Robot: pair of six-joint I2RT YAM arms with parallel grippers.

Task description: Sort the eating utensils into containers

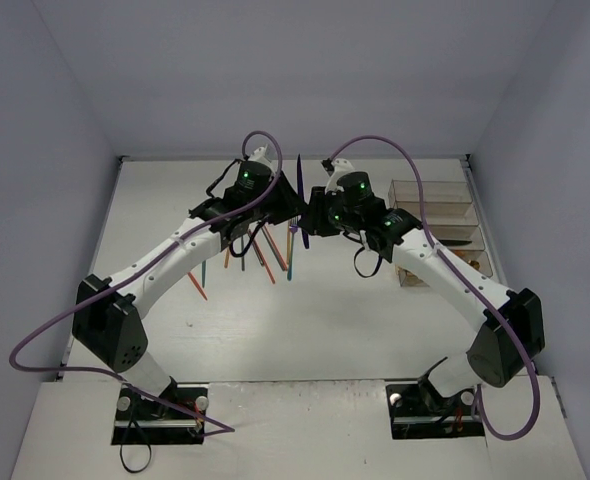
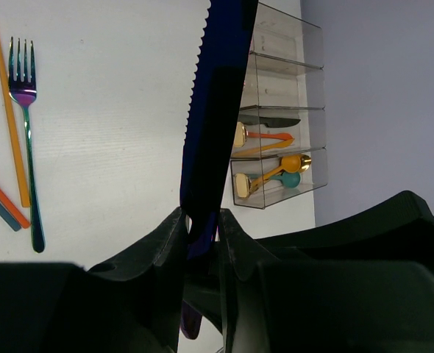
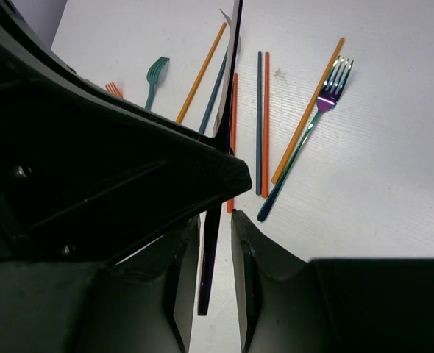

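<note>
From overhead, the two arms met above the middle of the table (image 1: 325,320). The navy knife (image 1: 300,185) stood nearly upright between the left gripper (image 1: 287,212) and the right gripper (image 1: 310,218), but this view did not resolve either set of jaws. The containers (image 1: 433,190) sat at the table's right side, well apart from the knife.

The left wrist view presented the knife (image 2: 213,110) broadside, with its serrated edge visible. The left gripper (image 2: 201,215) was closed against the knife's two narrow sides, with both fingers (image 2: 169,243) touching it.

This view looked into the containers (image 2: 309,110). A black knife (image 2: 268,120) lay in one compartment. Spoons (image 2: 290,163) in orange, teal and gold lay in the two nearer ones.

The right wrist view presented the same knife (image 3: 228,110) edge-on, as a thin dark line. The right gripper (image 3: 214,220) stood narrowly parted around it. One finger (image 3: 184,272) was against the blade. A sliver of table showed between the blade and the other finger.

This view showed the loose utensils as a group:
- a teal fork (image 3: 156,73)
- an iridescent fork (image 3: 312,132)
- orange and teal chopsticks (image 3: 260,125) lying side by side

The left wrist view caught the iridescent fork (image 2: 26,132) and a few chopsticks (image 2: 7,110) at its left edge.
</note>
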